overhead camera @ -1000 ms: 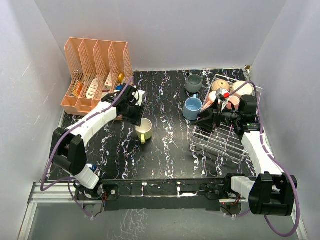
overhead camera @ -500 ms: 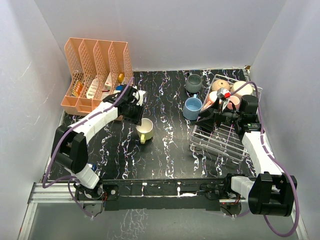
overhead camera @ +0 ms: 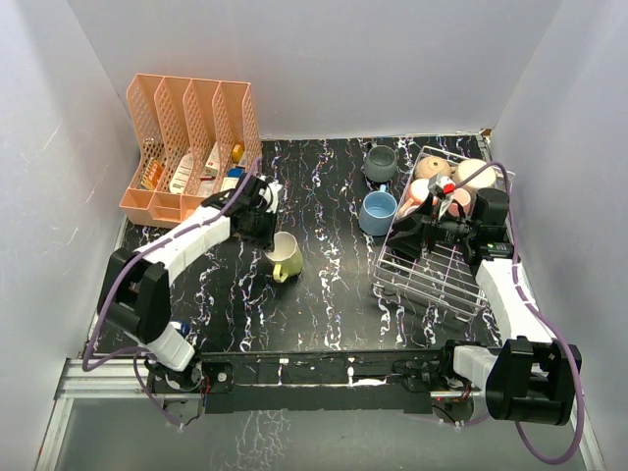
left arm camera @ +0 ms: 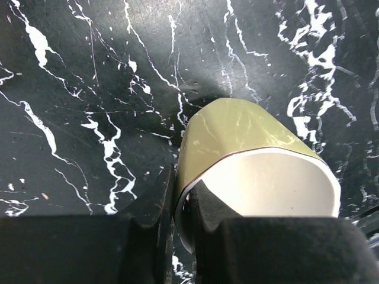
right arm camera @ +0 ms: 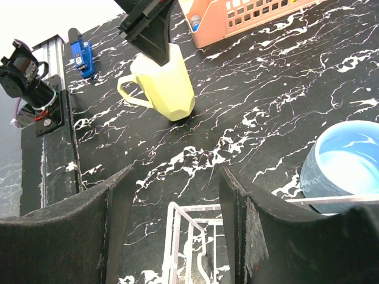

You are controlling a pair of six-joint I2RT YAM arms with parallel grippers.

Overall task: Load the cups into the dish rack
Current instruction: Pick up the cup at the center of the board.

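My left gripper [overhead camera: 267, 234] is shut on the rim of a yellow-green mug [overhead camera: 285, 258], one finger inside and one outside [left arm camera: 155, 201]. The mug [left arm camera: 249, 136] is tilted, its base touching the table. It also shows in the right wrist view [right arm camera: 169, 80], handle to the left. My right gripper [overhead camera: 405, 235] is open and empty over the left edge of the wire dish rack [overhead camera: 432, 277]; the rack corner [right arm camera: 188, 236] lies between its fingers. Several pink and tan mugs [overhead camera: 432, 169] sit at the rack's far end. A light blue mug [overhead camera: 378, 210] and a grey mug [overhead camera: 381, 162] stand left of the rack.
A peach slotted organizer [overhead camera: 191, 137] holding small items stands at the far left, close behind my left arm. White walls close in the table on three sides. The light blue mug [right arm camera: 343, 163] is just left of my right gripper.
The yellow-green mug has gone from upright to tilted in my left gripper's hold. The right gripper shifted a little to the right.
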